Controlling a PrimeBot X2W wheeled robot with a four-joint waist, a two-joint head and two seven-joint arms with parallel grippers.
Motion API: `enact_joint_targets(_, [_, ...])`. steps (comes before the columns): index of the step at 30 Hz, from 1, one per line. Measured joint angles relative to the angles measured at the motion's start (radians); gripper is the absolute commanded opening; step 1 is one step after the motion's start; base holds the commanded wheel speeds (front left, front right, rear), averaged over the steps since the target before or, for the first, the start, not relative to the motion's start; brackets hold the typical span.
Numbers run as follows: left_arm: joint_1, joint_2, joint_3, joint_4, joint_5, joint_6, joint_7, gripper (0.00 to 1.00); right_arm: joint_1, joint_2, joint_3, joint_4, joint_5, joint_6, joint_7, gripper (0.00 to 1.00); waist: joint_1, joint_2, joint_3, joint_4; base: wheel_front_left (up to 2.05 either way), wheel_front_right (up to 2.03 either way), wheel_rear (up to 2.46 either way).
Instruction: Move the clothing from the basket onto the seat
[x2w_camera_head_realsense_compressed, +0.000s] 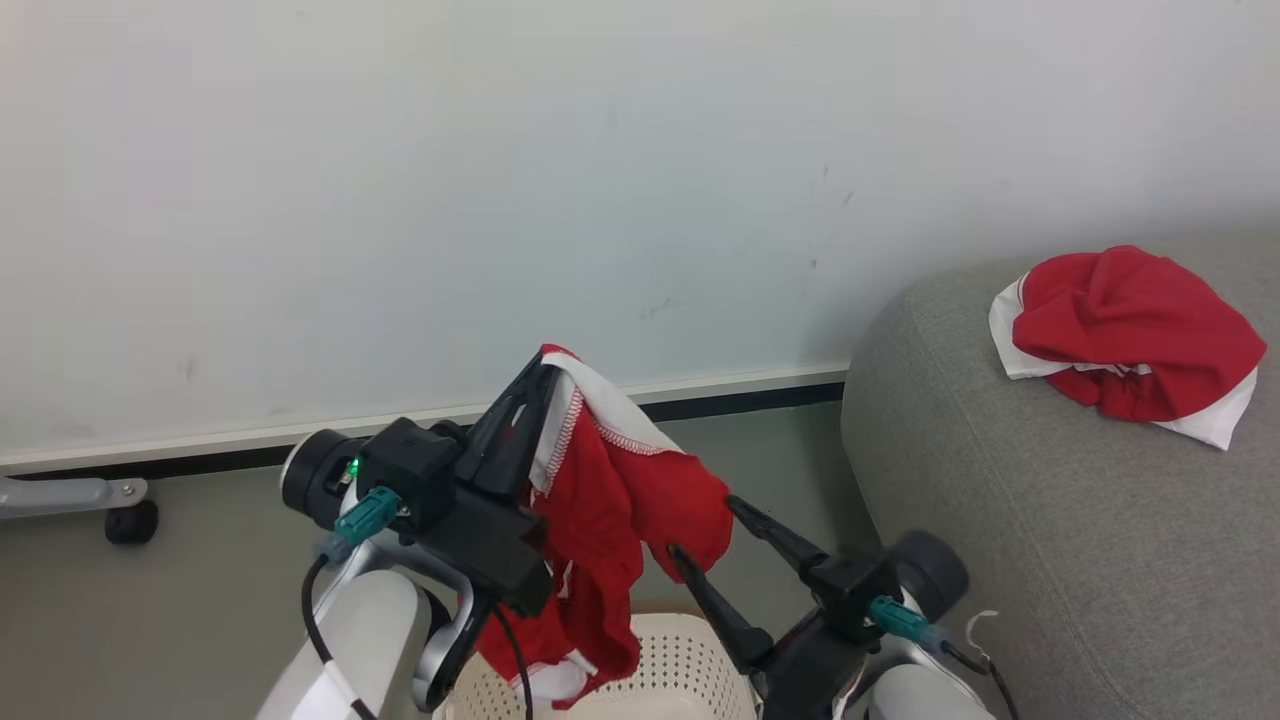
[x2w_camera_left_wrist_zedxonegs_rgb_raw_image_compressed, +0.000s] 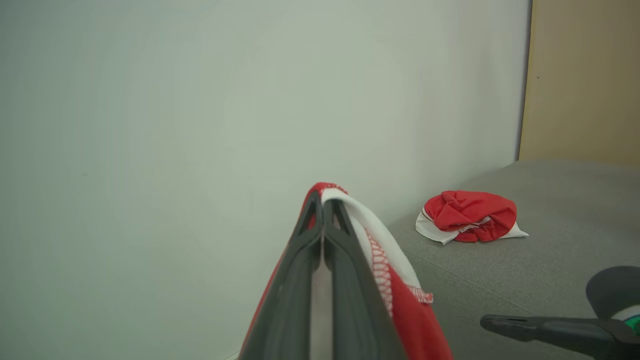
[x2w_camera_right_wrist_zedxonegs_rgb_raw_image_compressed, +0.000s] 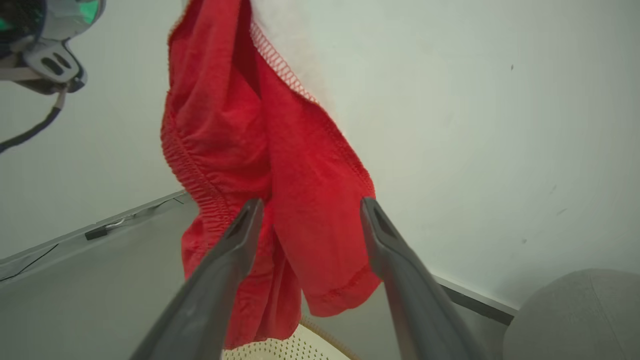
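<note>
1. the cream perforated plastic laundry basket (x2w_camera_head_realsense_compressed: 680, 670) sits nearest; the hanging hem seems to reach into it.
2. the left gripper (x2w_camera_head_realsense_compressed: 543, 368) clamps the soft red white-trimmed shorts (x2w_camera_head_realsense_compressed: 610, 500) by one edge; the right gripper (x2w_camera_head_realsense_compressed: 705, 528) is spread wide by a hanging fold, holding nothing.
3. that thin pinch could slip mid-swing, dropping the shorts short of the large grey woven sofa (x2w_camera_head_realsense_compressed: 1000, 520).
4. a crumpled red-and-white jersey (x2w_camera_head_realsense_compressed: 1130, 335) lies farther off on the sofa; nothing blocks the way.
</note>
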Motion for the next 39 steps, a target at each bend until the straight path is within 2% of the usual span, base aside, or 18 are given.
enact_joint_targets(2, [-0.009, -0.009, -0.022, -0.013, 0.000, 0.000, 0.009, 0.00, -0.040, 0.002, 0.062, 0.033, 0.021, 0.000, 0.000, 1.00, 0.0000, 0.0000, 0.003, 0.004, 0.00, 0.00, 0.00])
enact_joint_targets(17, [-0.040, -0.025, -0.076, -0.062, -0.001, 0.000, 0.037, 0.00, -0.204, 0.002, 0.255, 0.192, 0.111, 0.000, 0.000, 1.00, 0.0000, 0.0000, 0.019, 0.025, 0.00, 0.00, 0.00])
enact_joint_targets(30, [-0.043, -0.031, -0.115, -0.077, -0.028, 0.000, 0.054, 0.00, -0.327, 0.002, 0.433, 0.220, 0.202, 0.001, 0.000, 1.00, 0.0001, 0.0000, 0.029, 0.051, 0.00, 0.00, 0.00])
enact_joint_targets(31, [-0.044, -0.033, -0.116, -0.078, -0.029, 0.000, 0.054, 0.00, -0.335, 0.002, 0.443, 0.214, 0.213, 0.001, 0.000, 0.86, 0.0001, 0.0001, 0.030, 0.053, 0.00, 0.00, 0.00])
enact_joint_targets(32, [-0.045, -0.033, -0.118, -0.079, -0.032, 0.000, 0.054, 0.00, -0.342, 0.003, 0.452, 0.210, 0.225, 0.001, 0.000, 0.47, 0.0001, 0.0000, 0.031, 0.056, 0.00, 0.00, 0.00])
enact_joint_targets(35, [-0.050, -0.033, -0.120, -0.079, -0.035, 0.000, 0.058, 0.00, -0.356, 0.004, 0.468, 0.207, 0.260, 0.001, 0.000, 0.18, 0.0001, 0.0000, 0.034, 0.062, 0.00, 0.00, 0.00])
enact_joint_targets(36, [-0.052, -0.033, -0.120, -0.079, -0.035, 0.000, 0.058, 0.00, -0.356, 0.004, 0.470, 0.207, 0.268, 0.001, 0.000, 0.02, 0.0001, 0.0000, 0.035, 0.063, 0.00, 0.00, 0.00])
enact_joint_targets(39, [-0.053, -0.033, -0.119, -0.078, -0.037, 0.000, 0.058, 0.00, -0.357, 0.004, 0.471, 0.212, 0.286, 0.001, 0.000, 0.00, 0.0000, 0.0000, 0.037, 0.065, 0.00, 0.00, 0.00])
